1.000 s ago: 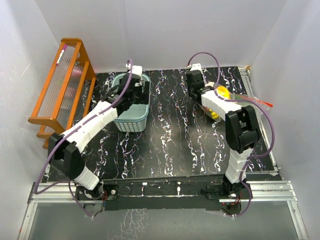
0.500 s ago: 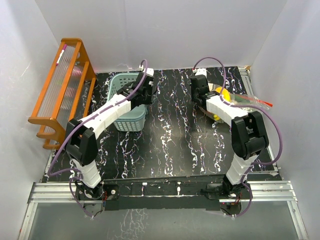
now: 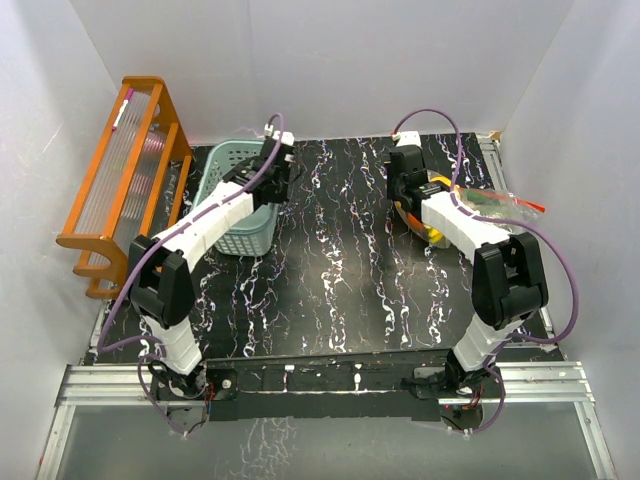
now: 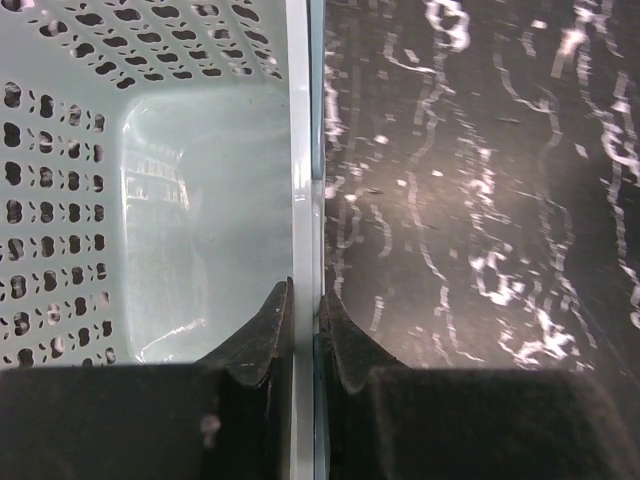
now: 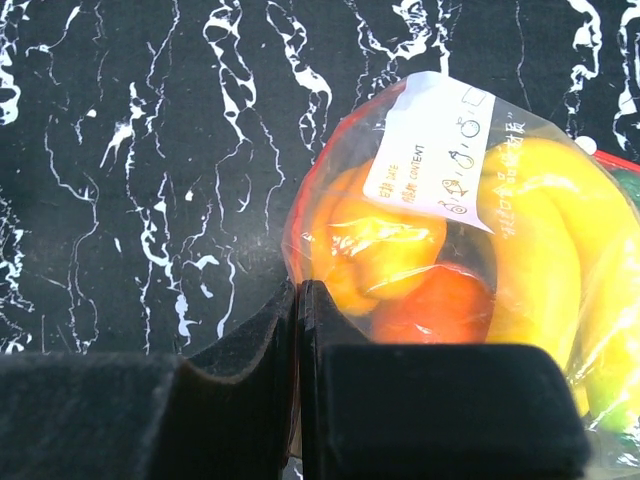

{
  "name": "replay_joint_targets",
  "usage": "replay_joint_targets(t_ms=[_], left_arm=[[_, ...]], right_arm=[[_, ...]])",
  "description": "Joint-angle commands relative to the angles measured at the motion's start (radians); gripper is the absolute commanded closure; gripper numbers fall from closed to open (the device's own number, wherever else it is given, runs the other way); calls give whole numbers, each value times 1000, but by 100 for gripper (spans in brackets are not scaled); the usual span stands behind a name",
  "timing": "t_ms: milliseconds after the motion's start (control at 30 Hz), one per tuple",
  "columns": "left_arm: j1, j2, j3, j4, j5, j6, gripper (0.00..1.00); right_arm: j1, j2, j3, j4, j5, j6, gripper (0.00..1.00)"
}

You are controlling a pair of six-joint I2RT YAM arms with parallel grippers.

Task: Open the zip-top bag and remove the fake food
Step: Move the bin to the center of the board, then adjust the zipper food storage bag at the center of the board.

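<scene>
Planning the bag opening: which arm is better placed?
Right: the right jaws pinch the edge of the clear plastic zip-top bag of yellow-orange toy produce; the left jaws clamp the wall of the teal perforated basket, far from it.

White veins marble the black desk, the basket is pale teal with punched holes, and the clear, red-edged bag shows yellow and orange fake food, perhaps something green too.
</scene>
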Motion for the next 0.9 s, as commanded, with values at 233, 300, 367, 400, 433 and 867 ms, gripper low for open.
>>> replay_joint_targets(t_ms=[233, 300, 367, 400, 433, 867], left_arm=[[206, -81, -96, -10, 63, 66, 100], [205, -76, -94, -14, 78, 67, 100], [205, -77, -100, -9, 104, 73, 99], [205, -80, -104, -5, 109, 73, 90], [205, -85, -108, 0, 115, 75, 81], [204, -222, -85, 12, 88, 35, 29]], right_arm=[[-3, -73, -31, 46, -138, 79, 92], [-2, -78, -39, 53, -154, 85, 92], [-1, -86, -38, 54, -167, 86, 93], [3, -93, -33, 53, -171, 81, 93], [6, -100, -28, 53, -172, 75, 92], [207, -225, 107, -25, -136, 33, 92]])
